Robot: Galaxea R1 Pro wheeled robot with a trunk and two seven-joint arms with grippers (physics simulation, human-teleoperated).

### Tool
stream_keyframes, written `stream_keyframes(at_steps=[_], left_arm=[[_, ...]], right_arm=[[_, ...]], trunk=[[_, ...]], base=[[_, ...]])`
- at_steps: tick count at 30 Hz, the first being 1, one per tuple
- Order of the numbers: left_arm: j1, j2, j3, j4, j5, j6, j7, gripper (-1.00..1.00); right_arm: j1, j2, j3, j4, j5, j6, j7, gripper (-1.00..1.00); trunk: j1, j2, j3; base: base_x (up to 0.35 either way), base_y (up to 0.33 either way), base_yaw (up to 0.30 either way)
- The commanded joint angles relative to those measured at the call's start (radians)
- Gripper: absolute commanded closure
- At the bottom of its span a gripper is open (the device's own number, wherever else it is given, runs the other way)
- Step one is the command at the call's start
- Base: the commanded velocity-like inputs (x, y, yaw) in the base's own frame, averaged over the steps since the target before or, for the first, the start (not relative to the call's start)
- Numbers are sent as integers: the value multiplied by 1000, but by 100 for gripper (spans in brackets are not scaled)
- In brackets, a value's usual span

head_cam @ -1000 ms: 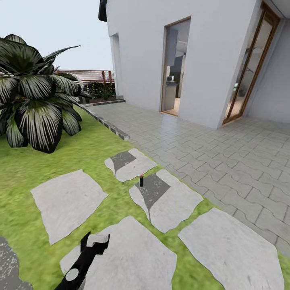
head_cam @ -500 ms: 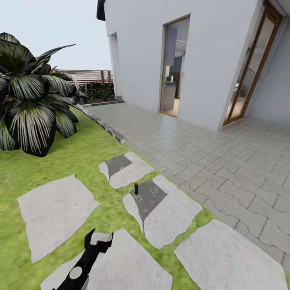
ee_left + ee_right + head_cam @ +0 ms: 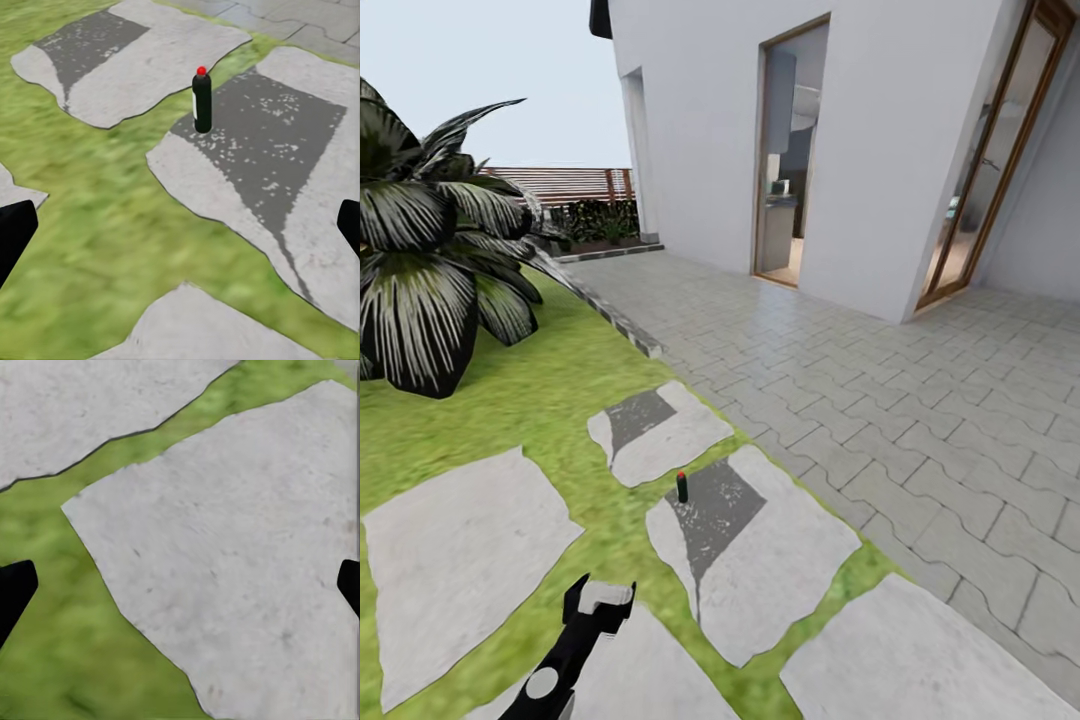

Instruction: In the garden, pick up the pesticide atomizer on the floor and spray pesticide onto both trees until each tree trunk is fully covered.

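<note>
Left gripper open and empty, jaws spread wide, low over a stepping stone. The whole head view has shifted since a second ago, camera closing in, so the pesticide atomizer upright at that stone's edge beside grass sits nearer. Arm stretches forward toward it, not yet touching.

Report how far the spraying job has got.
Done: nothing yet. The dark bottle with a red cap stands upright and untouched on a stepping stone. In hand: the left gripper is open, aimed at the bottle with lawn between; the right gripper is open over another slab. Left: grasping, then spraying both trunks.
</note>
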Motion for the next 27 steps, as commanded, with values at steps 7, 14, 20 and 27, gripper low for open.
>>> stream_keyframes(at_steps=[7,14,20,27], left_arm=[[6,2,3,5,-1,0,4,-100],[6,4,3,5,-1,0,5,-100],[6,4,3,5,-1,0,5,-100],[6,5,4,5,-1,1,7,-100]], right_arm=[[0,0,0,0,0,0,0,-100],[0,0,1,0,0,0,0,-100],[0,0,2,0,0,0,0,-100],[0,0,2,0,0,0,0,-100]], trunk=[[0,0,0],[0,0,0],[0,0,0],[0,0,0]], base=[[304,-157,0],[298,-166,0],[275,-174,0],[245,-188,0]])
